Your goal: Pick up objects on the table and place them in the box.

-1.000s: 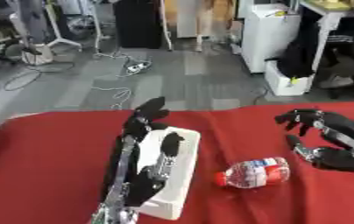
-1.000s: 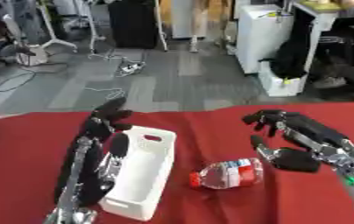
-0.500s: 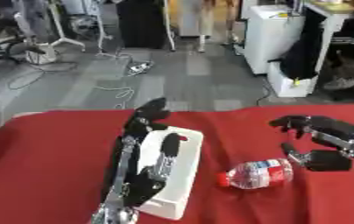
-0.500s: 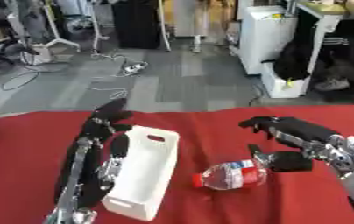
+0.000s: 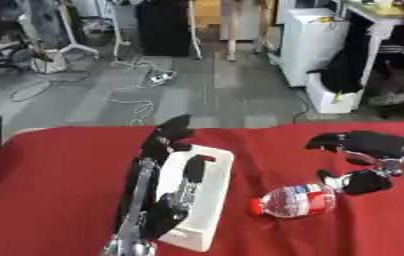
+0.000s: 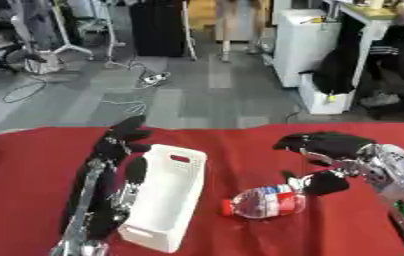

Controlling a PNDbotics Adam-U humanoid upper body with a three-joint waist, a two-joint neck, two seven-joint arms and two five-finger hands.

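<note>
Right hand (image 6: 326, 150) spread just beside plastic bottle (image 6: 262, 201) lying mid-bench; left hand (image 6: 118, 150) straight-fingered against white box (image 6: 163, 200) on red bench (image 6: 30, 170).

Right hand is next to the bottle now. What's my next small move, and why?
Probably ease the right hand a little left and down, then close on the bottle. The bottle lies on its side on the red table, beside the white box; the hand is open at its base end, not yet around it.
</note>
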